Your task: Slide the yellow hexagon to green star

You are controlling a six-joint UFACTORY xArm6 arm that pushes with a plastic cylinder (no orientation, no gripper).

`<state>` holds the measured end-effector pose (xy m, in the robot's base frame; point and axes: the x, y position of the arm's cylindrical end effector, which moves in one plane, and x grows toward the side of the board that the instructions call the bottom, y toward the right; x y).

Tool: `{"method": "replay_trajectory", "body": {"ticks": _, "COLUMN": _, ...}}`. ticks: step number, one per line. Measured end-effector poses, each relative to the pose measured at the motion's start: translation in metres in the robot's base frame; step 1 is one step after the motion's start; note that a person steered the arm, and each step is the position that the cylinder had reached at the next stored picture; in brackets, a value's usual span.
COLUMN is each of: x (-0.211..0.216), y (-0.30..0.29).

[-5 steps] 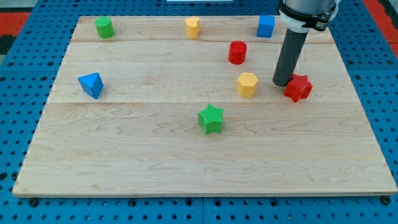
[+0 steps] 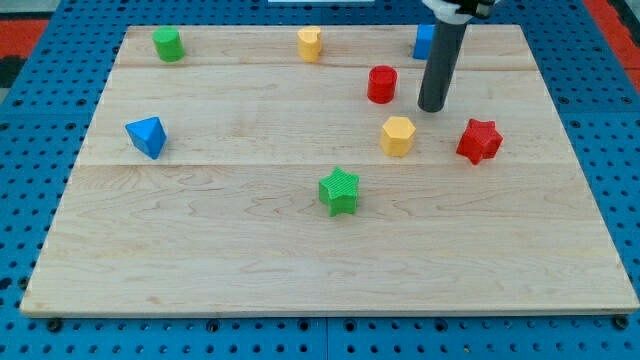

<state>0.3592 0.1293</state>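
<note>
My tip [image 2: 432,108] on the board toward the top right corner, gripperless rod holding nothing, just above-right of yellow hexagon [image 2: 398,135], apart from it, red cylinder [image 2: 381,84] left, green star [image 2: 339,191] near centre, toward bottom edge

Dark rod upright, entering from view's top; my tip [image 2: 432,108] on board.
</note>
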Motion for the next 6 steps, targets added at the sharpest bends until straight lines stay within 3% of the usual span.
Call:
{"method": "replay_trajectory", "body": {"ticks": 1, "x": 0.013, "y": -0.026}}
{"method": "replay_trajectory", "body": {"ticks": 4, "x": 0.109, "y": -0.038}}
{"method": "replay_trajectory", "body": {"ticks": 6, "x": 0.138, "y": -0.122}}
